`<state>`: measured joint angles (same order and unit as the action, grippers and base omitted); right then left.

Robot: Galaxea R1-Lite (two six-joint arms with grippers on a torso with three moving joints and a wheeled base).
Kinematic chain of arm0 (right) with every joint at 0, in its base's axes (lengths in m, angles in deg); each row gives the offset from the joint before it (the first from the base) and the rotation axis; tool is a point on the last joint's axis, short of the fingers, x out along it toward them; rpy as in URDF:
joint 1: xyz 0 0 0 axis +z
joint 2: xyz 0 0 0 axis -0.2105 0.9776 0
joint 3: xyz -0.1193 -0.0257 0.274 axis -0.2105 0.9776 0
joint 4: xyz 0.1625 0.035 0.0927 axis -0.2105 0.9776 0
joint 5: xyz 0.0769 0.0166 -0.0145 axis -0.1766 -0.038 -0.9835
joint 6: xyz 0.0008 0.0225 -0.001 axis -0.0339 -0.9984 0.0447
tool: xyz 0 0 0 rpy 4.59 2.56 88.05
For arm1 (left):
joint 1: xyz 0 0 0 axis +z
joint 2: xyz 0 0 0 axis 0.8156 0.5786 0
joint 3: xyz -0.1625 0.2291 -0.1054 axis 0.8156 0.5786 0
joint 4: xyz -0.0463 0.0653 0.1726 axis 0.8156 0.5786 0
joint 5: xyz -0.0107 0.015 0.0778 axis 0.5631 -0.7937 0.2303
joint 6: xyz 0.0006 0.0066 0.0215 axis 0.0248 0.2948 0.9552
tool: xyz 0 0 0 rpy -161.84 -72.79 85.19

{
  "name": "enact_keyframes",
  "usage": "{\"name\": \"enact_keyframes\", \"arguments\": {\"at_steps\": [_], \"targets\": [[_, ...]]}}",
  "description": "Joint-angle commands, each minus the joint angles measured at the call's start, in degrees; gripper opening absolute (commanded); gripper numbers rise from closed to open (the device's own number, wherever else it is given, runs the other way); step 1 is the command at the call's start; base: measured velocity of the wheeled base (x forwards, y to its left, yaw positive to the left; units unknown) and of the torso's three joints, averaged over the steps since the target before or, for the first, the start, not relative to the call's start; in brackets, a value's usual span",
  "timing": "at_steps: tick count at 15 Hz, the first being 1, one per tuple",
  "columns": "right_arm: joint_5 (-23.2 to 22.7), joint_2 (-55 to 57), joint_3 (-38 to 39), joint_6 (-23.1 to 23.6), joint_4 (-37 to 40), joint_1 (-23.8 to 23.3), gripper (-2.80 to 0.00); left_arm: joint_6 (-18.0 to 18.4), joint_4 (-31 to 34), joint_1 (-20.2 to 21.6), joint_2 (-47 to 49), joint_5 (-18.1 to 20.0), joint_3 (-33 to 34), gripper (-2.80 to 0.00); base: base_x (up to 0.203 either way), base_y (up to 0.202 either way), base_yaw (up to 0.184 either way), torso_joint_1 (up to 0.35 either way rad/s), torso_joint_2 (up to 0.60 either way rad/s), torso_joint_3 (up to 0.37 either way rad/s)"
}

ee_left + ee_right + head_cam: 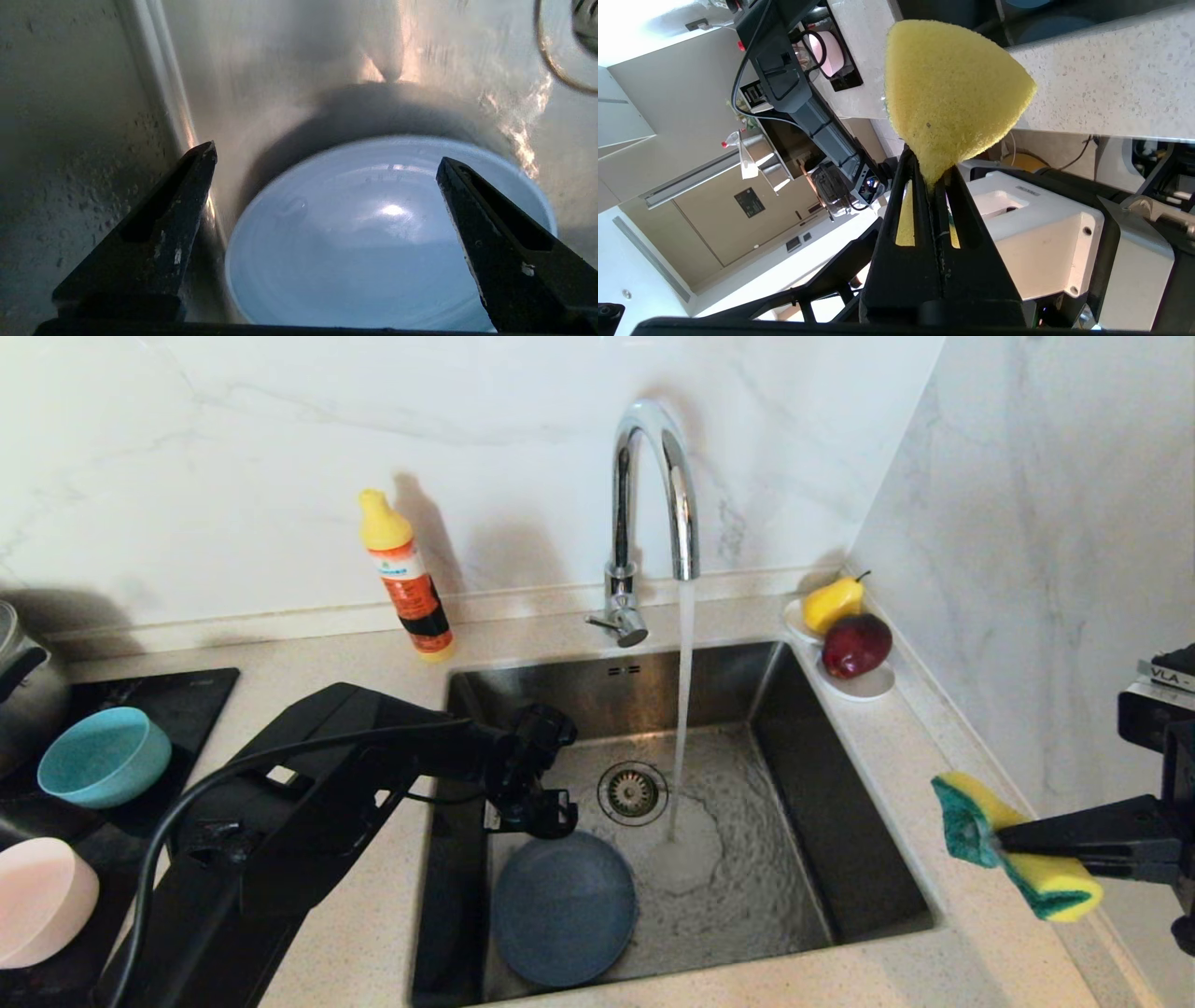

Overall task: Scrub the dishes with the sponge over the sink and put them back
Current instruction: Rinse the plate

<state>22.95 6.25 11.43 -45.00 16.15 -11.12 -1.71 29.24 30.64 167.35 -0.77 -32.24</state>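
The slate-blue plate lies flat in the front left corner of the steel sink, close to the sink wall. My left gripper hangs just above its far edge. In the left wrist view the plate fills the space under the gripper, whose jaws stand wide open and hold nothing. My right gripper is over the counter right of the sink, shut on the yellow and green sponge; the sponge is pinched at its narrow middle. A teal bowl and a pink bowl sit on the black cooktop at left.
The chrome tap runs water onto the sink floor beside the drain. An orange soap bottle stands behind the sink. A white saucer with a pear and a red fruit sits at the back right corner. A marble wall rises on the right.
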Motion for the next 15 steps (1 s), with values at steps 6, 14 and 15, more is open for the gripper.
{"name": "enact_keyframes", "arguments": {"at_steps": [6,14,15], "targets": [[-0.8,-0.1,0.2,-0.4,-0.9,0.1,-2.80,-0.2,1.3,0.0,0.3,0.7,0.1,0.00,0.000,0.000,0.000,0.000,0.00,0.000],[-0.7,0.5,0.4,-0.4,-0.9,0.0,-2.80,-0.2,1.4,0.0,1.8,1.5,-0.3,0.00,0.000,0.000,0.000,0.000,0.00,0.000],[-0.7,0.5,0.5,-0.4,-0.9,0.0,-2.80,-0.2,1.6,-0.1,2.0,1.4,-0.3,0.00,0.000,0.000,0.000,0.000,0.00,0.000]]}}
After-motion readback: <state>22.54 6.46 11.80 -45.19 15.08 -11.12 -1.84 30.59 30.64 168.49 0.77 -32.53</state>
